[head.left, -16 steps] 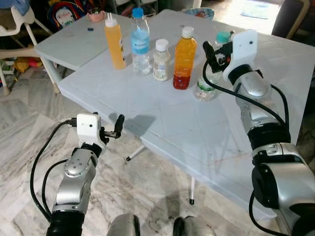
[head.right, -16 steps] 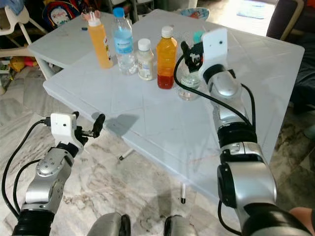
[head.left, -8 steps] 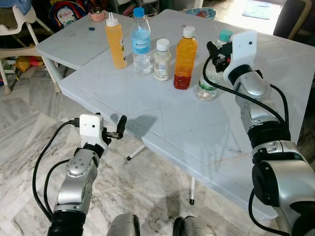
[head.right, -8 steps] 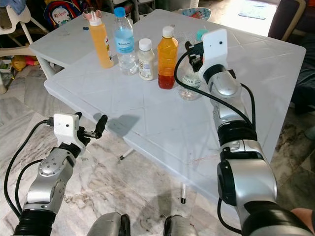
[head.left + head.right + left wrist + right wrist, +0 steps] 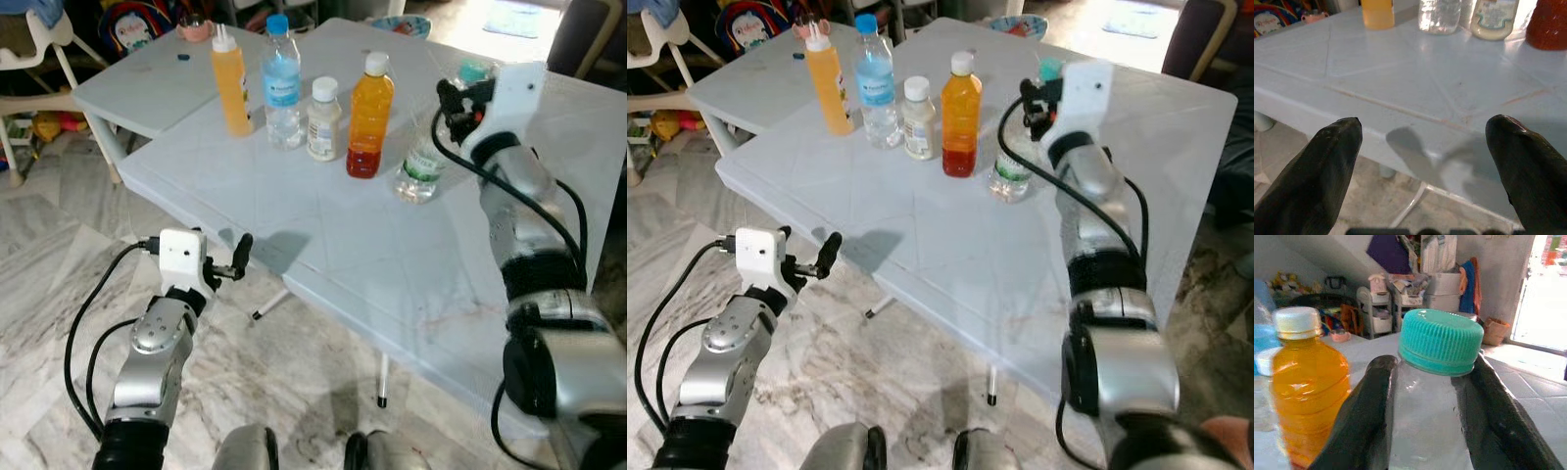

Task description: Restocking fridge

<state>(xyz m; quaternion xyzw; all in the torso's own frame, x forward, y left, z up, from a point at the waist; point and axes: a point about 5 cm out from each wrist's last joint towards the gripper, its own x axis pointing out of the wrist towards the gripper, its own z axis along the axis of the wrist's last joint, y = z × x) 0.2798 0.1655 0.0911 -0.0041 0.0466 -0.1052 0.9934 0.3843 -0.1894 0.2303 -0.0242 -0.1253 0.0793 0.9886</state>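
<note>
Several bottles stand in a row on the white table: an orange squeeze bottle, a blue-capped water bottle, a small white-capped bottle and an orange juice bottle. To their right is a clear teal-capped bottle, leaning with its cap toward my right. My right gripper is shut on its neck just under the cap, one finger on each side. My left gripper hangs open just in front of the table's near left edge, holding nothing.
A second white table adjoins at the back left, with a pink cup on it. A bowl sits at the far edge. A white chair and clutter stand at the far left. Marble floor lies below.
My right gripper has moved to the right with the teal-capped bottle's neck, tilting the bottle and drawing it away from the orange juice bottle. The left arm has hardly moved.
</note>
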